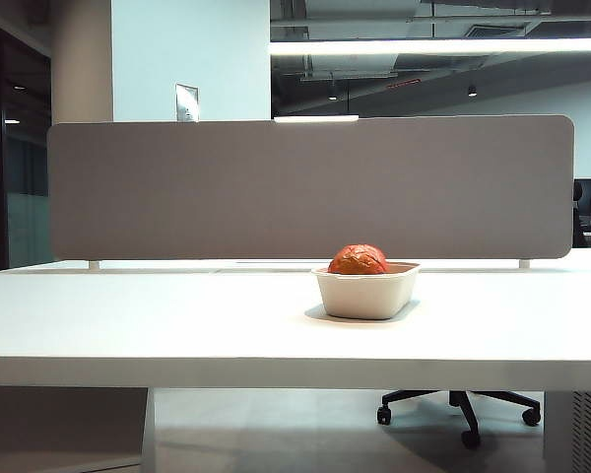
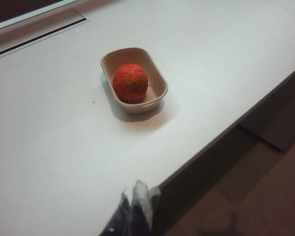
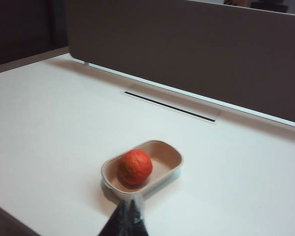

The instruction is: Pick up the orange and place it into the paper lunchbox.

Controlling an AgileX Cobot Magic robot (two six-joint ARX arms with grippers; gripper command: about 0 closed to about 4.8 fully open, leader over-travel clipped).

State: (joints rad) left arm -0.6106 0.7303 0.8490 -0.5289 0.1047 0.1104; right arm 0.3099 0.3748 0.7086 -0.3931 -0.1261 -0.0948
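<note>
1. Table [image 1: 128, 325]: white top, spans the whole exterior view. Cable slot [image 3: 169, 105] cut in near the back edge.
2. Divider [image 1: 305, 187]: grey panel standing upright along the table's far edge.
3. Chair base [image 1: 463, 404]: black, on castors, on the floor under the table's right side.
4. Lunchbox [image 1: 366, 296]: beige tray, upright on the table, right of centre in the exterior view, in front of the divider. Also visible in the left wrist [image 2: 157, 93] and right wrist [image 3: 174, 162] views.
5. Orange [image 1: 358, 260]: sits inside the lunchbox, top poking above the rim. Off-centre, toward one end of the tray [image 2: 130, 83] [image 3: 135, 167]. Nothing touching it.
6. Left gripper [image 2: 133, 209]: fingers pressed together, holding nothing. Raised over the table's near edge, well apart from the lunchbox. Not visible in the exterior view.
7. Right gripper [image 3: 129, 216]: blurred tips meet at a point, so closed and empty. Raised above the table, on the near side of the lunchbox, clear of it.
</note>
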